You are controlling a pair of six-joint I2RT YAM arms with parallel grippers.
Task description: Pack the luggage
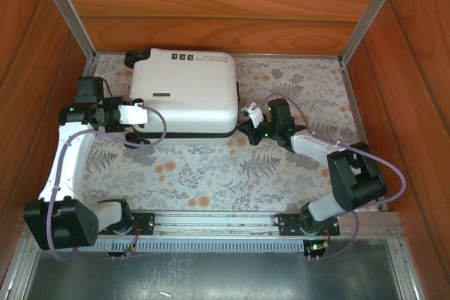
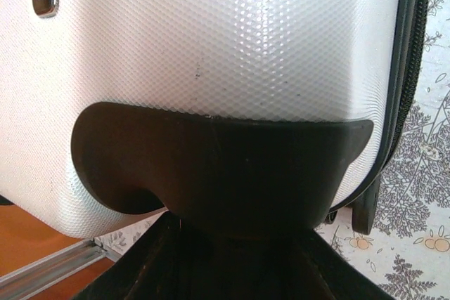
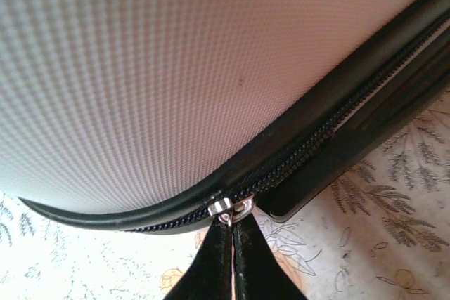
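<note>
The luggage [image 1: 186,96], a white hard-shell suitcase with black trim, lies flat and closed at the back of the table. My left gripper [image 1: 133,114] is at its left side, near a black wheel [image 1: 145,142]. In the left wrist view a black moulded corner piece [image 2: 218,166] of the luggage [image 2: 211,47] sits between the jaws of the left gripper [image 2: 239,224]. My right gripper [image 1: 242,123] is at the suitcase's right edge. There the right gripper [image 3: 232,224] is shut on the silver zipper pull [image 3: 228,209] on the black zipper track [image 3: 316,138], below the shell [image 3: 176,68].
A floral cloth [image 1: 211,170] covers the table, with free room in front of the suitcase. Wooden walls [image 1: 211,5] and aluminium posts [image 1: 67,12] enclose the back and sides. A metal rail [image 1: 211,224] runs along the near edge between the arm bases.
</note>
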